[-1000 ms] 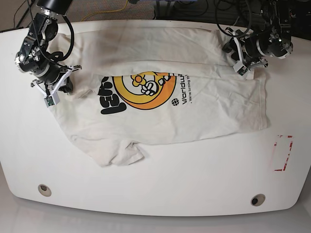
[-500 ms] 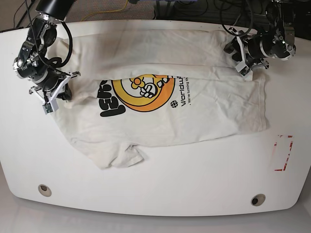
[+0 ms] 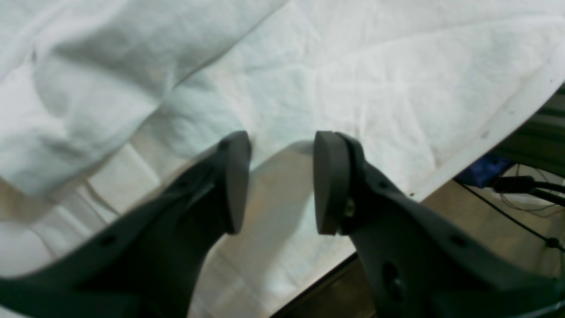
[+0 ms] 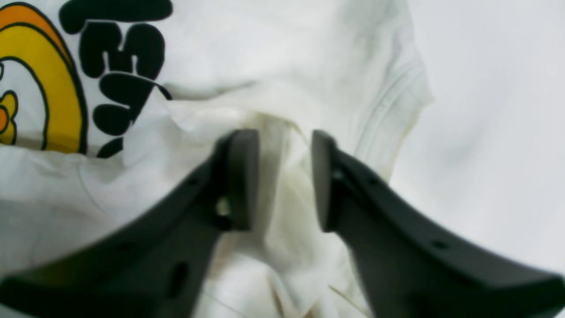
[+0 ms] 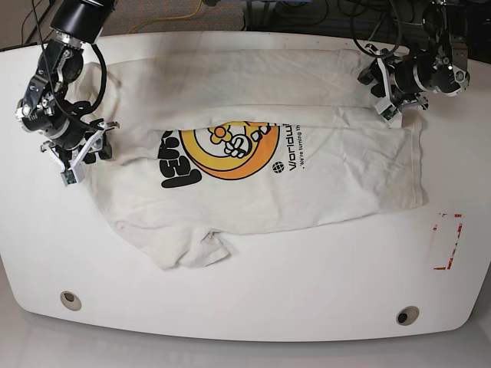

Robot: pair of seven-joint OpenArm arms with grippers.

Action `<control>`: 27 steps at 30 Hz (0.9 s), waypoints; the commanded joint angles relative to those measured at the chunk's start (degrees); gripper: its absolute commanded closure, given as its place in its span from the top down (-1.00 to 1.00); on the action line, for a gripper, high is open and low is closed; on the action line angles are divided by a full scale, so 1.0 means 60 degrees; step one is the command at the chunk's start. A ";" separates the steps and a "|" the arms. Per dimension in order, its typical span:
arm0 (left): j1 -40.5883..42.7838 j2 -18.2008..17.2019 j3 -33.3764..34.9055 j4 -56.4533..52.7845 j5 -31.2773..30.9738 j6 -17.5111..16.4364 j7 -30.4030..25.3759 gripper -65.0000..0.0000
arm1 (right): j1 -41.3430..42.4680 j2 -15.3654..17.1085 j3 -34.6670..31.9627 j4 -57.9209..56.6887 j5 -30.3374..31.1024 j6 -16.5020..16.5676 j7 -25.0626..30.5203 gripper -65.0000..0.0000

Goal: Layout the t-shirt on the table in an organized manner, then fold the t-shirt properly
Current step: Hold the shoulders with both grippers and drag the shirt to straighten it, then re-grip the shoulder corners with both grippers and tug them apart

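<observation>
**White tee spread wrinkled across glossy tabletop**

Soft, creased cotton t-shirt lying across the centre of the smooth white table, partly folded over itself along the upper half, round yellow-orange print and black lettering facing up. At centre left, right gripper parted slightly around a bunched cloth ridge; grip impossible to confirm. At upper right, left gripper also parted, cloth behind, contact unclear. Red tape rectangle at right; two grey grommets along the bottom edge.
</observation>
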 commanded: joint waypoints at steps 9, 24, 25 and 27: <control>-0.0021 -0.0114 0.0003 -0.0115 0.0832 0.0169 0.0855 -0.29 | 0.0106 0.0542 0.0132 0.0918 0.0189 0.0009 0.0202 0.62; -0.0314 -0.0055 -0.0773 0.0940 0.0817 0.0169 0.0884 -0.29 | -0.2267 0.0293 0.1949 0.2222 0.0262 0.0009 0.0202 0.63; -0.0329 -0.0055 -0.0788 0.0954 0.0803 0.0169 0.0884 -0.29 | -0.2399 0.0175 0.1949 0.2251 0.0262 0.0009 0.0202 0.63; -0.0461 -0.0055 -0.0788 0.0969 0.0803 0.0169 0.0884 -0.29 | -0.2619 0.0073 0.1949 0.2412 0.0262 0.0009 0.0202 0.63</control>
